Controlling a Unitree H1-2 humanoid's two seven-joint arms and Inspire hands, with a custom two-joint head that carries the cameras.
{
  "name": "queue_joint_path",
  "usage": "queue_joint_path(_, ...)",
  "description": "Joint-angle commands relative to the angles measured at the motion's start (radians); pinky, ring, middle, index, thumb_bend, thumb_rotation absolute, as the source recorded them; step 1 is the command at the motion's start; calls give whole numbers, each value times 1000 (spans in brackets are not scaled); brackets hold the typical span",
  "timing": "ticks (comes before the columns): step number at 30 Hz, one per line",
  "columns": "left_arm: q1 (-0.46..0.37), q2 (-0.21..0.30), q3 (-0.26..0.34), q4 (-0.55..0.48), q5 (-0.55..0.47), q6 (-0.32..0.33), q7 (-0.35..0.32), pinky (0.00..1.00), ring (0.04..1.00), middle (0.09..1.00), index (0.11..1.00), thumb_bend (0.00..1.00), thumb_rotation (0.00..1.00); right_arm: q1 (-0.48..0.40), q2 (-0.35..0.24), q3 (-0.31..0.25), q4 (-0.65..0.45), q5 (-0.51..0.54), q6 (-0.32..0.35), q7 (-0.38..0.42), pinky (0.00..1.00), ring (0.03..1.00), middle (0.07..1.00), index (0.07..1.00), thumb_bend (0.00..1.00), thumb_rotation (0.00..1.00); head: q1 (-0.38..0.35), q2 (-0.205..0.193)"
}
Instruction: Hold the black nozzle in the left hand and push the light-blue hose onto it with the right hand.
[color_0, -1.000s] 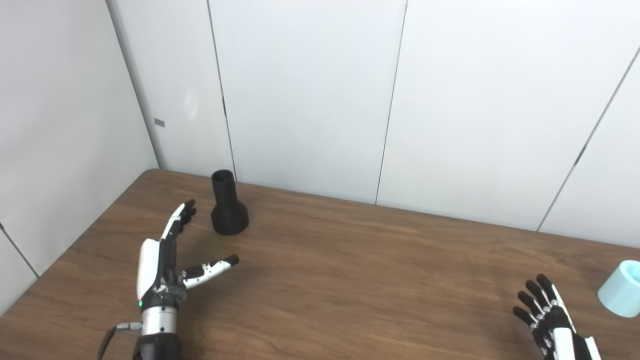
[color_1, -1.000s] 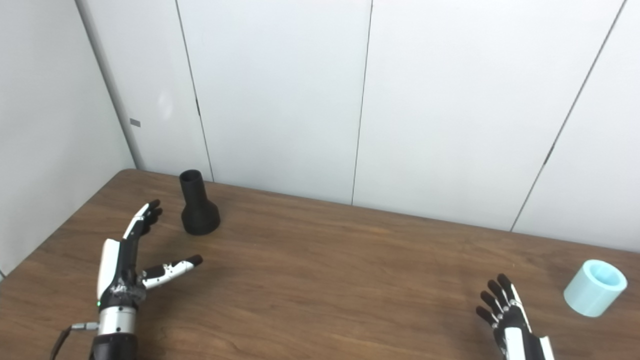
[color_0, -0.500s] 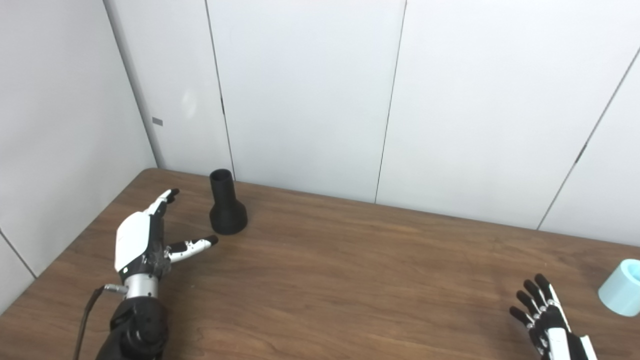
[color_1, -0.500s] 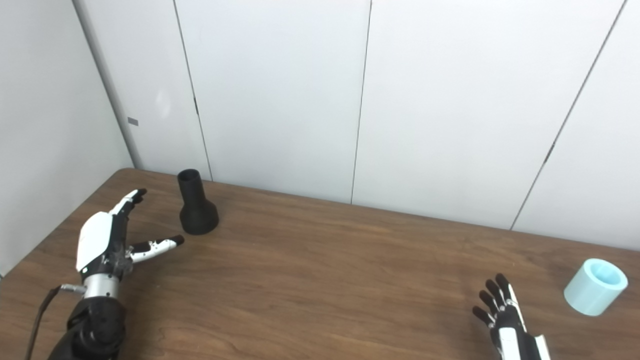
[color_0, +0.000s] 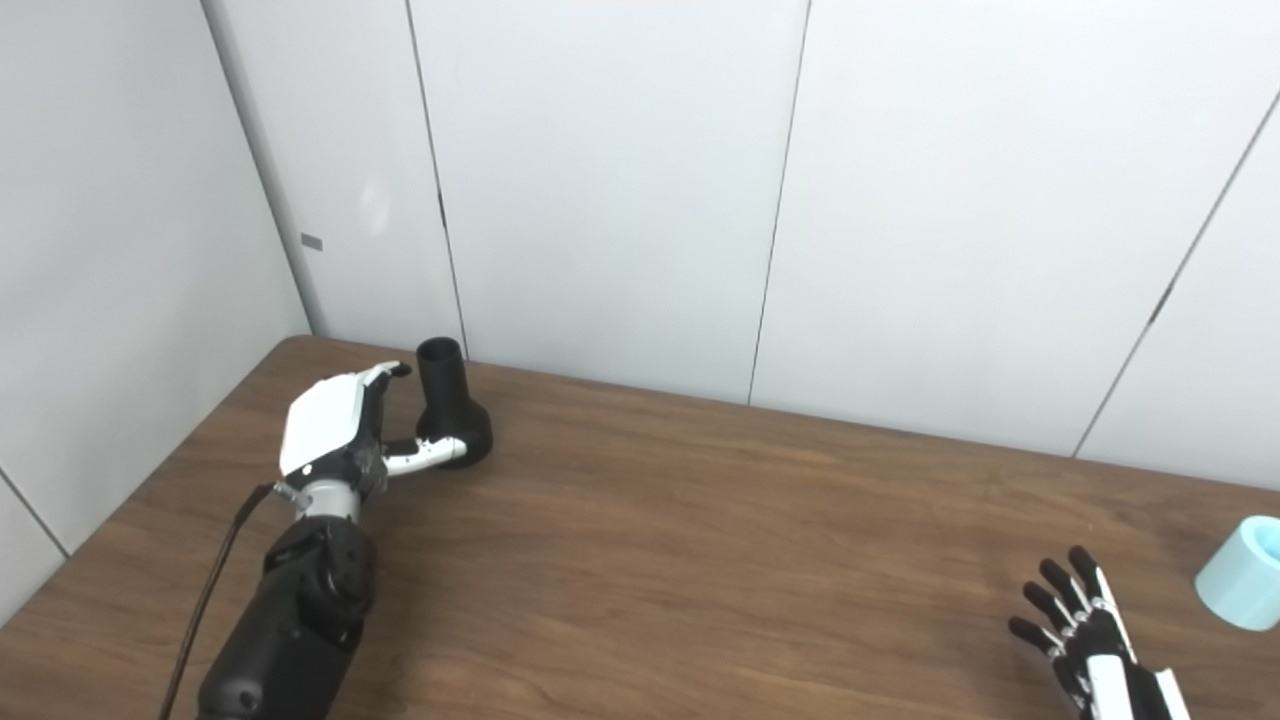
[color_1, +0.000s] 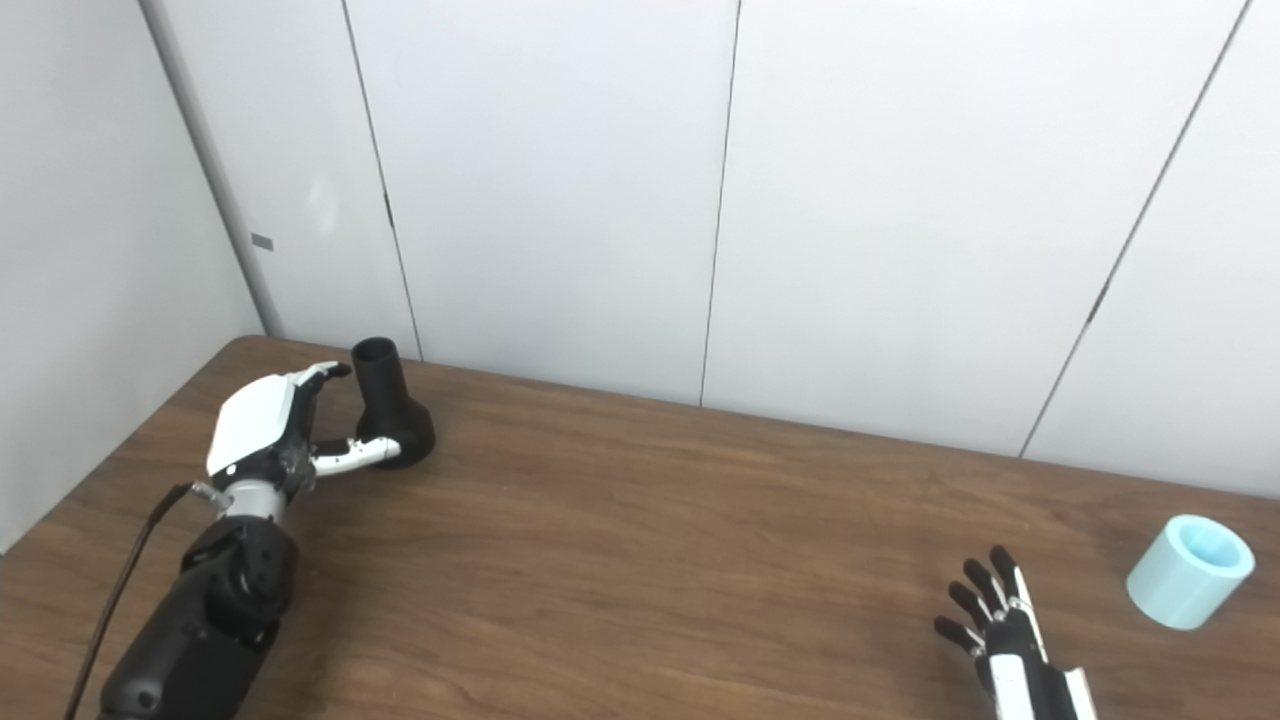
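The black nozzle (color_0: 452, 405) stands upright on its wide base near the table's far left corner, narrow neck up. My left hand (color_0: 345, 430) is right beside it on its left, still open: the thumb crosses in front of the base and the fingers reach toward the neck without closing. The light-blue hose piece (color_1: 1190, 571), a short hollow cylinder, stands upright at the far right of the table. My right hand (color_1: 1005, 638) rests low at the bottom right, open with fingers spread, well left of the hose and holding nothing.
The brown wooden table (color_0: 700, 560) runs up to white wall panels (color_0: 600, 180) at the back and left. The nozzle stands close to the back wall. The left arm's cable (color_0: 205, 610) hangs along the forearm.
My left hand has travelled forward and right from open table up to the nozzle, its thumb now in front of the base. The right hand barely moved. Nozzle and hose stayed put.
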Motion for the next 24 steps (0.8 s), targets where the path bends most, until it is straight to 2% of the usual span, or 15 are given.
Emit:
queue_joint_path(1, -64, 45, -11, 16, 24, 9, 3, 1000, 921, 873, 835, 953, 568, 82, 7, 8, 89, -3, -8, -2, 794, 906, 940, 992, 458, 1000, 2, 0)
queue_joint_path(8, -129, 72, -58, 156, 6, 9, -9, 1000, 934, 887, 853, 943, 589, 80, 7, 7, 94, -14, -7, -5, 774, 888, 920, 984, 483, 1000, 4, 2)
queue_joint_path(14, -170, 55, -67, 218, -13, 61, -17, 1000, 940, 896, 849, 933, 567, 79, 9, 5, 96, -9, -8, -4, 784, 888, 920, 985, 473, 1000, 3, 0)
queue_joint_path(16, -188, 53, -74, 265, -20, 49, -6, 1000, 933, 892, 849, 935, 565, 79, 8, 7, 96, -12, -7, -4, 786, 888, 916, 987, 470, 1000, 1, -4)
queue_joint_path(19, -201, 47, -84, 284, -26, 45, -6, 1000, 924, 885, 845, 927, 541, 79, 9, 9, 96, -18, -8, -5, 799, 896, 920, 996, 459, 1000, -3, -3)
queue_joint_path(24, -214, 44, -111, 301, -40, 33, -23, 1000, 928, 890, 853, 927, 556, 83, 11, 12, 85, -21, -5, -2, 800, 898, 919, 1000, 443, 1000, -7, 2)
